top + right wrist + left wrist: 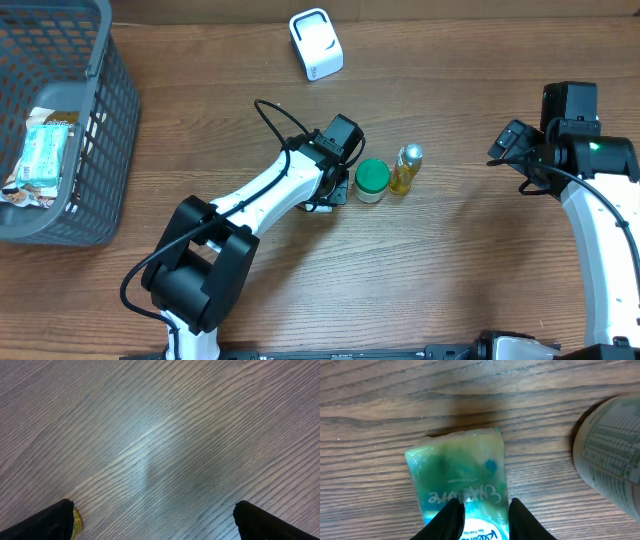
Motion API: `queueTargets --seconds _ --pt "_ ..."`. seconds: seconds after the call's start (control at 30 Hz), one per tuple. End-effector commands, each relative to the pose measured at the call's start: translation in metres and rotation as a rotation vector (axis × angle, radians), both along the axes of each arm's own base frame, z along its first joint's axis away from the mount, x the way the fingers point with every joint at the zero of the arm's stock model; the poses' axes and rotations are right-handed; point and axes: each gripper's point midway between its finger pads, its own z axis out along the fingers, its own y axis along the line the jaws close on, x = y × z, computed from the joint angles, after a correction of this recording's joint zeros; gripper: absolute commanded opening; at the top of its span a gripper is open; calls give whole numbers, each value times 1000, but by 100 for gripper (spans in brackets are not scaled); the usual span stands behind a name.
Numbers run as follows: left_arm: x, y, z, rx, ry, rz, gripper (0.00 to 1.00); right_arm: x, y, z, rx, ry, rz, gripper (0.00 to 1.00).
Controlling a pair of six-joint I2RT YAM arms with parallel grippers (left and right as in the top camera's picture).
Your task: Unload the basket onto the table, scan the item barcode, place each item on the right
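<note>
A soft packet [457,475], wrapped in glossy green and white film, lies mid-table just beside a green-lidded jar [372,180], its near end under the narrowly set fingers of the left gripper [486,505]. From above the arm hides it almost wholly. The packet looks light and yielding. The film is likely slippery and quick to crumple, so a gentle pinch across the short end, where the fingers now sit, seems the safest hold. A hard squeeze could wrinkle any printed code. No barcode shows on the upward face, so it may lie underneath.

The jar, its printed label facing the left wrist camera, stands next to a small bottle [406,168] of yellow liquid. A white scanner [316,43] sits well apart near the far edge of the table [450,280].

At the left edge a dark mesh basket [110,150] holds a few flat wrapped packs [45,150]. The rest of its contents cannot be made out.

The right gripper [154,507] hangs over bare wood with its fingers spread wide, holding nothing.
</note>
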Motion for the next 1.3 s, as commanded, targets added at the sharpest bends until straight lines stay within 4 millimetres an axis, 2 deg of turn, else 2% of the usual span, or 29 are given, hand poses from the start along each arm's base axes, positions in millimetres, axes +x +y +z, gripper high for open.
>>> queueTargets --seconds 0.0,0.3,0.53,0.67,1.0,1.27 --pt "0 0 -3 16 -11 16 28 3 -2 4 -4 -13 -11 100" --pt "-2 -5 -6 21 -14 -1 28 3 -2 4 -4 -13 -11 100" --pt "0 17 -6 135 -40 8 26 3 -2 4 -4 -13 -11 100" --pt "-1 22 -6 166 -40 -7 26 3 -2 4 -4 -13 -11 100" --pt "-1 7 -6 89 -31 -18 26 3 -2 4 -4 -13 -11 100" --pt "0 6 -5 90 -32 -18 28 3 -2 4 -4 -13 -11 100"
